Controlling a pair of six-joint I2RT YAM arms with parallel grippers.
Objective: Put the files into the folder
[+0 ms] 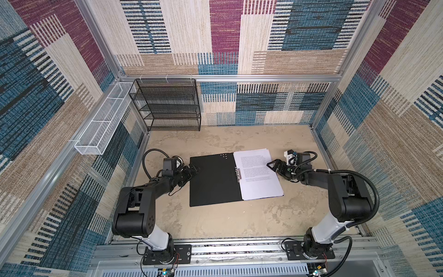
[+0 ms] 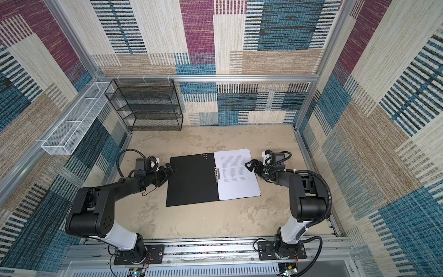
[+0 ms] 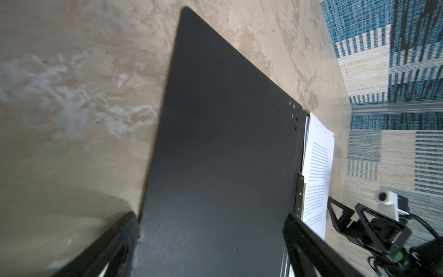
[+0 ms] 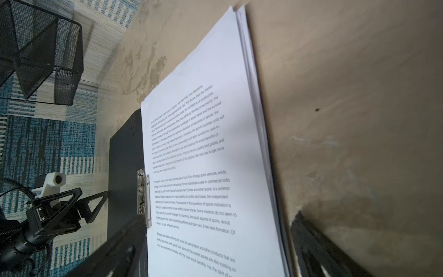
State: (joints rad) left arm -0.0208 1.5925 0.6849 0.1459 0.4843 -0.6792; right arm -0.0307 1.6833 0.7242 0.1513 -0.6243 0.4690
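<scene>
The folder (image 1: 213,179) is laid open, black inside up, at about the middle of the bench (image 1: 215,223), a little nearer the front edge than the back. Its left half is bare. Its right half is covered by the files (image 1: 259,175), a loosely squared stack of white sheets (top sheet printed w/ blocks of text), whose edges are slightly fanned at the far and right sides. A metal clip (image 1: 238,174) is seen at the spine, just beside the stack's left edge; whether any sheet is pinned under it cannot be told.

The left gripper (image 1: 194,168) is held low at the folder's left edge, toward its far-left corner. In the left wrist view its fingers (image 3: 304,242) are spread wide apart, nothing clamped btwn them; contact w/ the cover cannot be told.

The right gripper (image 1: 270,165) is placed at the right edge of the files, its tip overlapping the paper edge in both top views. Its jaws are likewise wide apart in the right wrist view, w/ the stack's right edge framed btwn them and no sheet gripped.

A black mesh rack (image 1: 165,105) is hung above the bench's far-left corner against the back wall, well apart from the folder. A white mesh basket (image 1: 100,124) is fixed along the left wall above the bench.
</scene>
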